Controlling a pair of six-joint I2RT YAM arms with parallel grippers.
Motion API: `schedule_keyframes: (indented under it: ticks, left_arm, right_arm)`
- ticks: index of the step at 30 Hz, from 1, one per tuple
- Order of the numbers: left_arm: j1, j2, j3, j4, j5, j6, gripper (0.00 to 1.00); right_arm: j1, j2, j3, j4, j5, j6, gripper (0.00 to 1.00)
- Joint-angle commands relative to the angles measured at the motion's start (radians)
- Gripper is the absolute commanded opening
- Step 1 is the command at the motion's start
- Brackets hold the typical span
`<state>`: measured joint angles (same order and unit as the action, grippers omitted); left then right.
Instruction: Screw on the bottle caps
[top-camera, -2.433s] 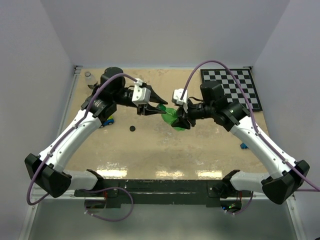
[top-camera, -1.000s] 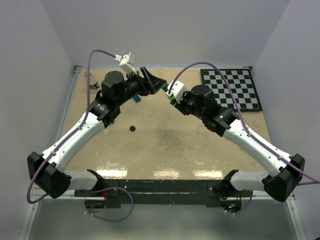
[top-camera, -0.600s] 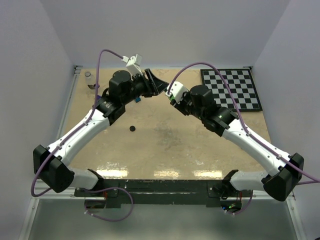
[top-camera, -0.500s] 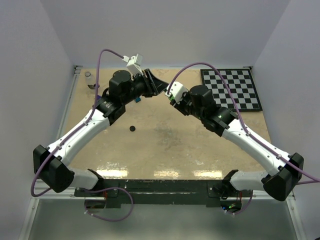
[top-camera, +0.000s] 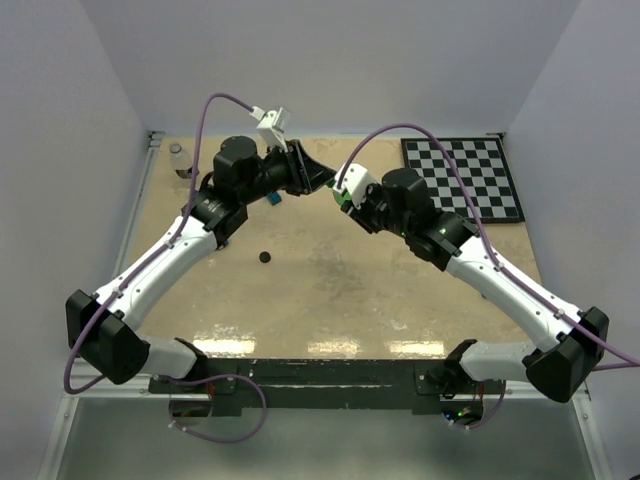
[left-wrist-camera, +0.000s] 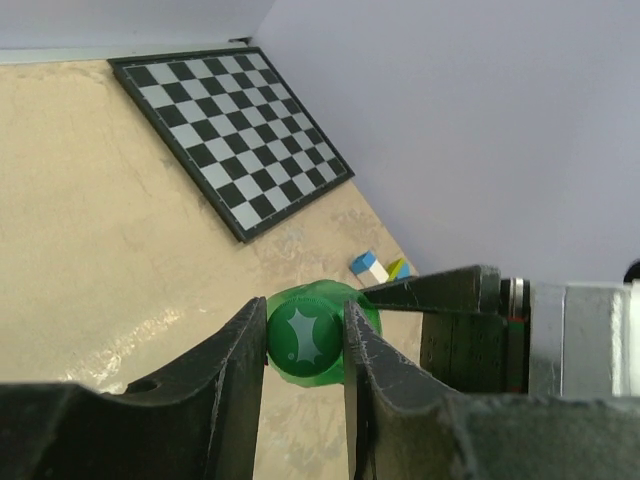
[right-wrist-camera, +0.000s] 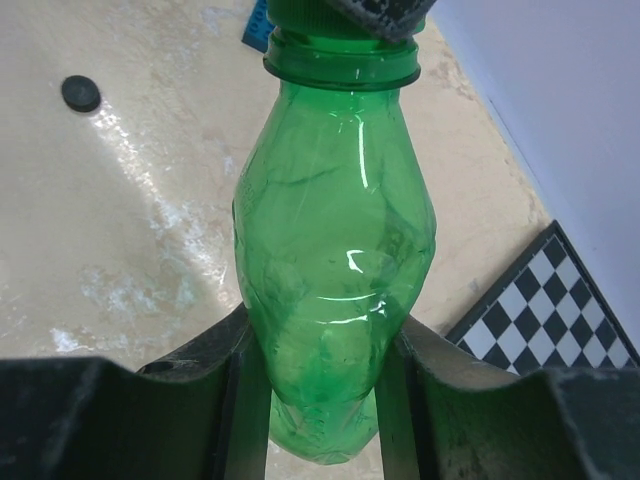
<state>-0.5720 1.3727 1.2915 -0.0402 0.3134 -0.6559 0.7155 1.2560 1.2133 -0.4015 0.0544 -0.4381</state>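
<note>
Twisting time at twelve o'clock: left hand (top-camera: 322, 181) pinches the green cap (left-wrist-camera: 304, 338), right hand (right-wrist-camera: 320, 370) clamps the green bottle (right-wrist-camera: 335, 200). Axes want lining up, light push, no cross-threading.

- The green bottle (right-wrist-camera: 335, 250) is translucent plastic, glossy, with creased, dented walls.
- The green cap (left-wrist-camera: 305, 338) is smooth plastic with a pale sheen on top.
- The table (top-camera: 330, 300) is mottled and sandy, shiny in patches.
- The checkerboard (left-wrist-camera: 230, 130) looks matt.

Robotics lab test cell: plain pale walls (top-camera: 330, 60) box in a tan table (top-camera: 330, 300); checkerboard calibration board (top-camera: 463, 178) at far right; left arm (top-camera: 160, 265) and right arm (top-camera: 510, 290) bolted to a dark rail (top-camera: 330, 378)
</note>
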Motion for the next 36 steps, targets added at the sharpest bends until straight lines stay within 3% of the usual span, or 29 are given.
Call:
schedule_keyframes:
  ticks: [1,6,12,15,19,21,23,24,26,28,30,32,36]
  left_arm:
    - [0.05,0.014,0.045,0.023,0.33,0.189,0.0]
    - [0.127,0.022,0.014,0.198,0.706,0.297,0.0]
    - [0.127,-0.026,-0.029,0.217,0.995,0.648,0.0]
    - [0.127,-0.049,-0.018,0.049,1.059,0.913,0.0]
    - [0.127,-0.015,0.081,-0.399,1.049,1.321,0.0]
    - [0.127,0.008,0.141,-0.516,1.006,1.415,0.0]
    - [0.127,0.017,0.172,-0.582,0.968,1.463,0.12]
    - [0.127,0.012,0.175,-0.576,0.958,1.452,0.22]
    - [0.129,-0.009,0.154,-0.508,0.938,1.368,0.53]
    - [0.13,-0.053,0.079,-0.3,0.879,1.115,0.76]
    - [0.132,-0.124,-0.01,-0.001,0.729,0.869,0.87]
    - [0.133,-0.168,-0.075,0.17,0.588,0.666,0.93]
    - [0.132,-0.199,-0.081,0.198,0.301,0.331,0.97]
  right_arm:
    - [-0.008,-0.029,0.1,-0.02,-0.247,-0.013,0.0]
    - [-0.027,-0.043,0.138,-0.062,-0.439,-0.017,0.0]
    - [-0.04,-0.046,0.172,-0.086,-0.588,-0.007,0.0]
    - [-0.042,-0.046,0.184,-0.1,-0.637,-0.007,0.0]
    - [-0.044,-0.049,0.181,-0.103,-0.671,-0.001,0.0]
    - [-0.044,-0.049,0.175,-0.103,-0.663,0.004,0.0]
    - [-0.045,-0.049,0.163,-0.105,-0.64,0.006,0.0]
    - [-0.044,-0.05,0.154,-0.102,-0.618,0.004,0.0]
    - [-0.044,-0.053,0.137,-0.091,-0.565,0.002,0.0]
    - [-0.044,-0.055,0.124,-0.088,-0.501,0.001,0.0]
    - [-0.044,-0.056,0.108,-0.076,-0.423,0.001,0.0]
    - [-0.042,-0.061,0.088,-0.059,-0.358,-0.001,0.0]
    - [-0.042,-0.067,0.048,-0.031,-0.268,0.013,0.0]
